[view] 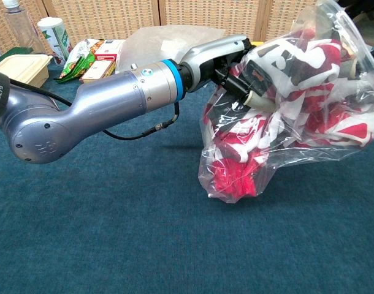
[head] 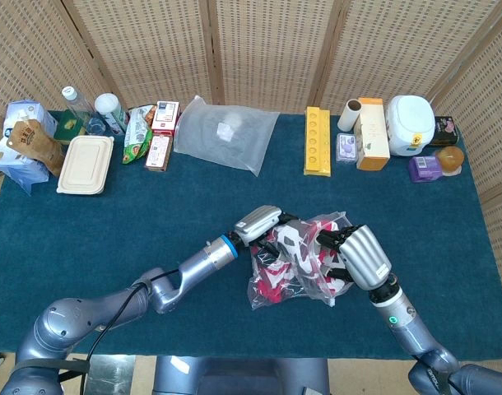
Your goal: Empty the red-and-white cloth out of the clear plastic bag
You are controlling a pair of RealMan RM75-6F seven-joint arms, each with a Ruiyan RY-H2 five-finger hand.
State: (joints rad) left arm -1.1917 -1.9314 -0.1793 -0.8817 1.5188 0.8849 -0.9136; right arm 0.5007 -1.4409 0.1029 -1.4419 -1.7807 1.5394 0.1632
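The clear plastic bag point(head: 294, 284) hangs above the blue table with the red-and-white cloth point(head: 296, 247) bunched inside it. In the chest view the bag point(view: 236, 177) sags low at its left, the cloth point(view: 297, 79) filling most of it. My left hand point(head: 262, 225) grips the bag and cloth from the left; its fingers point(view: 245, 73) are curled into the folds. My right hand point(head: 360, 257) holds the bag's right side from above, fingers wrapped over the plastic. Only the edge of that hand shows at the chest view's far right.
Along the table's back edge lie a flat plastic pouch point(head: 226, 132), a yellow tray point(head: 317, 140), boxes, a white appliance point(head: 410, 123), a beige lidded container point(head: 85, 164), bottles and snack packets point(head: 138, 132). Blue cloth point(head: 111, 239) stretches left of the bag.
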